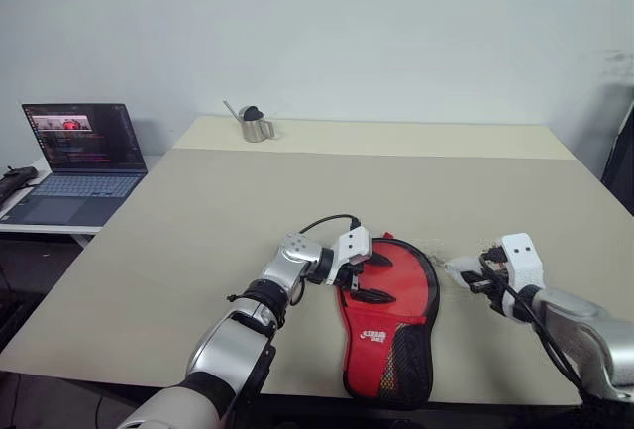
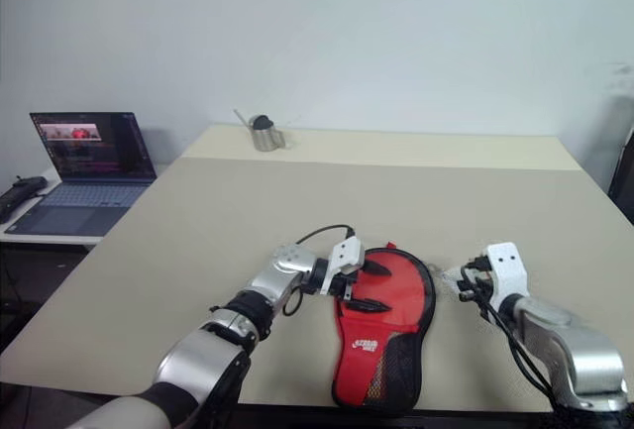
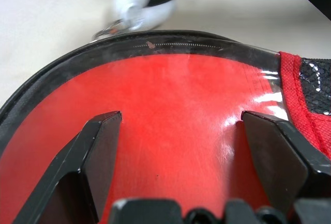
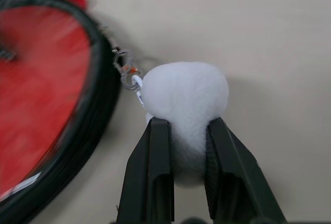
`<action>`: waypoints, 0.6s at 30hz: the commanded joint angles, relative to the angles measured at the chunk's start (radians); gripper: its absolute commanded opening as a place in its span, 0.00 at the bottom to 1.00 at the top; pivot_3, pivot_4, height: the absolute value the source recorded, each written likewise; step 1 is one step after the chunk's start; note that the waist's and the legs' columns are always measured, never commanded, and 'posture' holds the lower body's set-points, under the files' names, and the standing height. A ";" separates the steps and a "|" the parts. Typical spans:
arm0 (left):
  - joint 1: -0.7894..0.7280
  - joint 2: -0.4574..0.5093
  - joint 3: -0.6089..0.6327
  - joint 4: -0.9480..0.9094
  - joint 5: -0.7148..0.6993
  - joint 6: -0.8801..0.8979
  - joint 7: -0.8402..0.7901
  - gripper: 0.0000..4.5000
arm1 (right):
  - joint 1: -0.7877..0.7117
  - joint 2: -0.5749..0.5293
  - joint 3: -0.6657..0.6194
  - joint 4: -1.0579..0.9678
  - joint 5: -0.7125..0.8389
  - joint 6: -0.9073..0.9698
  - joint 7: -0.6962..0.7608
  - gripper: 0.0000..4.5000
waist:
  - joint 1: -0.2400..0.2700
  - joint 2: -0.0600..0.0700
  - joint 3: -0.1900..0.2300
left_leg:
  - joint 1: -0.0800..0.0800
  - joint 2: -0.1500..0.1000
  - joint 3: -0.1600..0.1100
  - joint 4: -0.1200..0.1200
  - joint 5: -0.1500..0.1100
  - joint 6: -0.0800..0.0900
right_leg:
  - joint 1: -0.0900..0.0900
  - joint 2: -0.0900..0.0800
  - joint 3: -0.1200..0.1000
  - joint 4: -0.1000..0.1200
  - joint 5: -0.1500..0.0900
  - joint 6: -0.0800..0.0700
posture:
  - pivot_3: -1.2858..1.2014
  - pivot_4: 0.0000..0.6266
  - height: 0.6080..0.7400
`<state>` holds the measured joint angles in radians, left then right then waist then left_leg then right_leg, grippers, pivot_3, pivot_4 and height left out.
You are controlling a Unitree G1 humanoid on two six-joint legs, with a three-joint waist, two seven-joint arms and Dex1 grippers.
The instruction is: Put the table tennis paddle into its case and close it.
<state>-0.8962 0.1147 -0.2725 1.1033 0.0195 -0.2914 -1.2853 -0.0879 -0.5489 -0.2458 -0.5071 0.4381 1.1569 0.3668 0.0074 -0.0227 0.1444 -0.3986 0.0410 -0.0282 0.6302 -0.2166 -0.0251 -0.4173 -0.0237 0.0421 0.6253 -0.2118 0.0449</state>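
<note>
The case (image 1: 388, 320) lies flat on the table, red side up, with its white logo and black mesh pocket toward the near edge. The table tennis paddle is hidden. My left gripper (image 1: 371, 278) is open, its two black fingers (image 3: 98, 146) spread over the round red part of the case. Just right of the case, my right gripper (image 4: 189, 123) is shut on a white fluffy pompom (image 4: 186, 92). A small metal clasp (image 4: 124, 69) links the pompom to the case's black zip edge (image 4: 98, 125).
A metal cup (image 1: 256, 124) stands at the far side of the beige table (image 1: 248, 211). An open laptop (image 1: 84, 157) sits on a lower side table to the left. The table's near edge runs just below the case.
</note>
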 commanded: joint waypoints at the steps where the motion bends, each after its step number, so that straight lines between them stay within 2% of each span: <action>1: 0.064 -0.015 -0.085 0.089 0.113 0.030 0.008 0.90 | 0.068 -0.069 -0.089 -0.170 0.076 0.100 0.048 0.08 | 0.000 0.000 0.000 | 0.000 -0.001 -0.001 0.000 0.000 0.000 | 0.001 -0.001 0.000 -0.002 0.000 0.000 | 0.52 0.24 1.00; 5: 0.060 -0.027 -0.086 0.091 0.114 0.028 0.011 0.90 | 0.180 -0.134 -0.183 -0.324 0.180 0.196 0.126 0.08 | 0.002 0.003 -0.003 | 0.000 -0.001 -0.004 -0.001 -0.001 -0.002 | 0.008 0.000 -0.002 -0.013 0.000 0.001 | 0.52 0.24 1.00; 10: 0.057 -0.033 -0.082 0.091 0.120 0.026 0.007 0.90 | 0.314 -0.161 -0.280 -0.442 0.281 0.247 0.199 0.07 | 0.004 -0.001 -0.008 | 0.001 -0.003 -0.005 0.000 -0.007 -0.011 | 0.012 -0.002 -0.001 -0.015 -0.004 0.007 | 0.52 0.24 1.00; 15: 0.054 -0.036 -0.080 0.090 0.125 0.023 0.003 0.90 | 0.469 -0.177 -0.366 -0.523 0.361 0.236 0.270 0.07 | 0.004 -0.002 -0.009 | 0.000 -0.004 -0.006 0.000 -0.008 -0.013 | 0.012 -0.003 -0.001 -0.015 -0.006 0.008 | 0.52 0.24 1.00; 18: 0.051 -0.039 -0.080 0.089 0.127 0.021 0.004 0.90 | 0.586 -0.214 -0.387 -0.540 0.466 0.164 0.297 0.07 | 0.004 -0.002 -0.010 | 0.001 -0.004 -0.007 0.000 -0.008 -0.013 | 0.012 -0.003 -0.002 -0.015 -0.006 0.008 | 0.52 0.24 1.00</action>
<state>-0.8987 0.0815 -0.2776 1.1130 0.0493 -0.2919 -1.2857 0.4589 -0.7382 -0.6092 -1.0086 0.8230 1.3607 0.6286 0.0117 -0.0248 0.1348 -0.3976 0.0373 -0.0353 0.6300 -0.2249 -0.0385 -0.4047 -0.0272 0.0402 0.6100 -0.2183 0.0526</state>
